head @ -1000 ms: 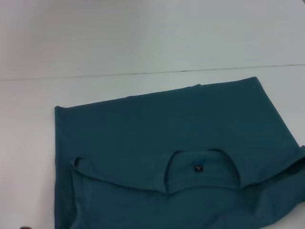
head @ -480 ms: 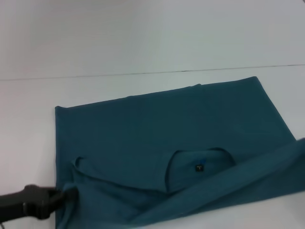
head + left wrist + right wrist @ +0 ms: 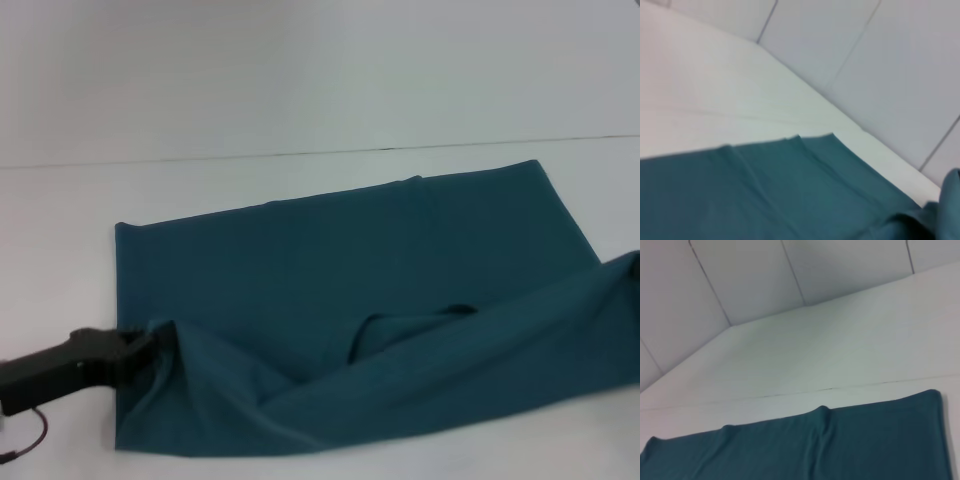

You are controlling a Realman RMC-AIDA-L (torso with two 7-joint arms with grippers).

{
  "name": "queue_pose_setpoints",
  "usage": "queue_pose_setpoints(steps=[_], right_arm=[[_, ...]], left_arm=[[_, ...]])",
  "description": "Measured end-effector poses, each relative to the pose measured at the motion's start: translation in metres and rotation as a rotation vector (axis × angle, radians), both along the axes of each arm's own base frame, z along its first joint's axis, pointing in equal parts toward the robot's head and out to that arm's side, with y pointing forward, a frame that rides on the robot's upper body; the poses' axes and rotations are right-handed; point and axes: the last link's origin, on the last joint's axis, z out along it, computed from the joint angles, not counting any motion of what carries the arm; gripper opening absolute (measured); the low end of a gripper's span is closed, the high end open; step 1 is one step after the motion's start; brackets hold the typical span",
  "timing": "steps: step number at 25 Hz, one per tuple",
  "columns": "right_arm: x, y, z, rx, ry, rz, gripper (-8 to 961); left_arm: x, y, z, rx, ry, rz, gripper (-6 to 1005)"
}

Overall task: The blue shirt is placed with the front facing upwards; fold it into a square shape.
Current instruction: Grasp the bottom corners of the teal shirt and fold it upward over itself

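The blue shirt (image 3: 340,260) lies spread on the white table (image 3: 300,90), its far part flat. Its near part is raised in a long fold that runs from the lower left up to the frame's right edge and partly covers the neckline (image 3: 400,325). My left gripper (image 3: 155,343), black, is at the fold's left end with the cloth bunched at its tip, shut on the shirt. The fold's right end (image 3: 628,268) is lifted at the frame's edge, where my right gripper is out of view. Both wrist views show flat shirt cloth (image 3: 765,195) (image 3: 840,445).
A thin seam (image 3: 300,153) crosses the table beyond the shirt. A dark cable (image 3: 30,440) hangs under my left arm at the lower left. Grey wall panels (image 3: 750,275) stand behind the table.
The near fold of the shirt has been carried farther from me, over the neckline, and now hides the small label. My left gripper came into view and moved forward with the cloth.
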Motion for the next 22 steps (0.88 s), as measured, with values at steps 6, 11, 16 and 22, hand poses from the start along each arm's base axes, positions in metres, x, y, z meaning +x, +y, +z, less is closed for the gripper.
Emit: queue_pose_setpoints(steps=[6, 11, 16, 22], right_arm=[[-0.001, 0.01, 0.005, 0.067, 0.017, -0.005, 156], [-0.001, 0.019, 0.008, 0.098, 0.013, -0.021, 157], [0.0, 0.027, 0.015, 0.15, 0.02, -0.043, 158], [-0.004, 0.041, 0.014, 0.179, 0.009, -0.064, 160]], left_arm=[[0.004, 0.015, -0.002, 0.092, -0.003, 0.028, 6], [0.004, 0.022, -0.001, 0.126, 0.003, 0.047, 7], [0.005, 0.029, -0.001, 0.159, 0.01, 0.068, 8], [0.009, 0.037, -0.005, 0.196, 0.008, 0.083, 9]])
